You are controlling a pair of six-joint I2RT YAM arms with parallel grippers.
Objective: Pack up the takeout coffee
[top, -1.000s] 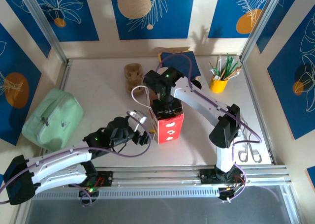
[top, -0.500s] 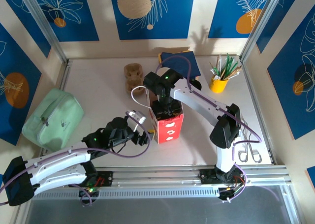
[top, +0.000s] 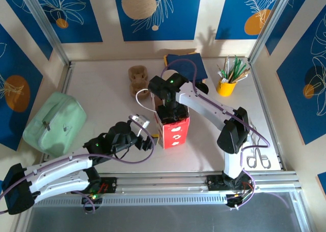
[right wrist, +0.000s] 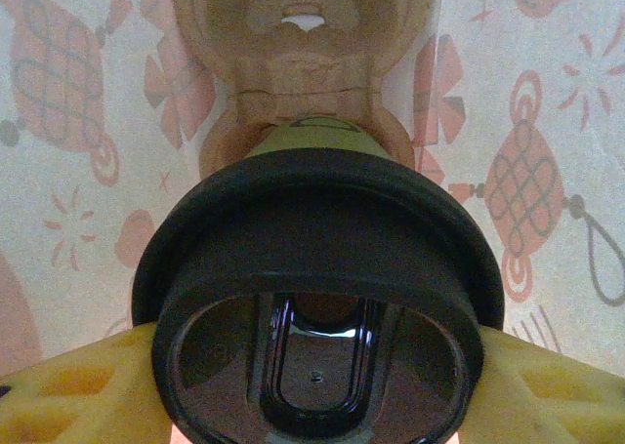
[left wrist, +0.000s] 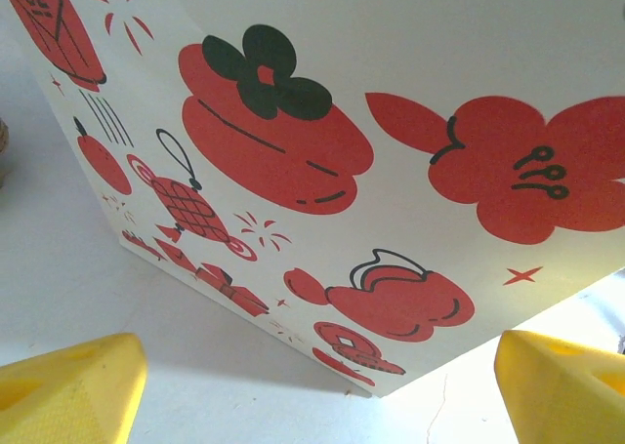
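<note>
Red-and-white paper bag (top: 177,131) stands on the table (top: 102,94) in the overhead view, and the right gripper (top: 170,112) reaches down into its open top. The left gripper (top: 146,142) hovers just beside the bag's left wall, jaws spread, holding nothing.

From the left wrist, two yellow fingertips (left wrist: 68,385) sit far apart at the lower corners. The bag's printed wall stands ahead of them, touching neither.

From the right wrist, the takeout coffee (right wrist: 317,268) sits between the yellow fingers (right wrist: 73,390). They press its black lid from both sides, clamped on the cup. Its lime-green side shows past the lid, and a cardboard carrier (right wrist: 303,63) lies beyond it inside the bag.
</note>
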